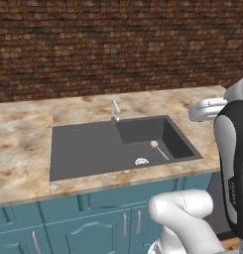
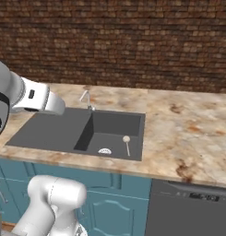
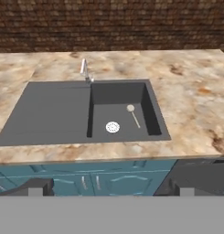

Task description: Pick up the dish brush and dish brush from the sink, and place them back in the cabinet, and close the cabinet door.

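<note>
The dark grey sink (image 1: pixel 83 149) (image 2: pixel 50 131) (image 3: pixel 54 114) is set into the beige stone counter, with a flat shelf on its left and a deeper basin on its right. One dish brush (image 1: pixel 154 145) (image 2: pixel 126 138) (image 3: pixel 130 109) lies in the basin beside the round drain (image 3: pixel 112 127); it has a small pale round head and a thin handle. My gripper (image 3: pixel 111 188) is open, well back from the counter's front edge and above it, with nothing between its fingertips. It faces the sink. The cabinet and the cabinet door are in view.
A small grey faucet (image 1: pixel 114 110) (image 3: pixel 85 69) stands at the sink's back rim. A brick wall (image 1: pixel 118 44) runs behind the counter. Low teal cupboards (image 1: pixel 93 223) sit under the sink, with a dark grey appliance front (image 2: pixel 188 212) to their right.
</note>
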